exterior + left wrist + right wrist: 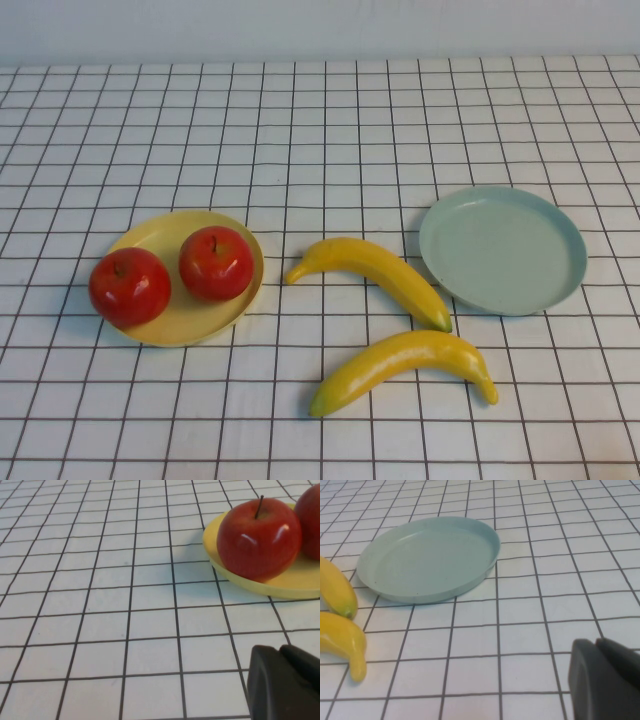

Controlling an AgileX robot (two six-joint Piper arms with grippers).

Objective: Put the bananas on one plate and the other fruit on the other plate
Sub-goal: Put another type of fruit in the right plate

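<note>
Two red apples [130,285] [216,263] sit on the yellow plate [190,318] at the left. Two yellow bananas [375,272] [405,365] lie on the cloth in the middle, just left of the empty blue-green plate [502,248]. Neither arm shows in the high view. In the left wrist view my left gripper [281,650] is shut and empty, low over the cloth, short of the yellow plate [280,582] and an apple [257,537]. In the right wrist view my right gripper [596,642] is shut and empty, short of the blue-green plate [427,557] and the banana tips [342,642].
A white tablecloth with a black grid [320,130] covers the whole table. A pale wall runs along the back edge.
</note>
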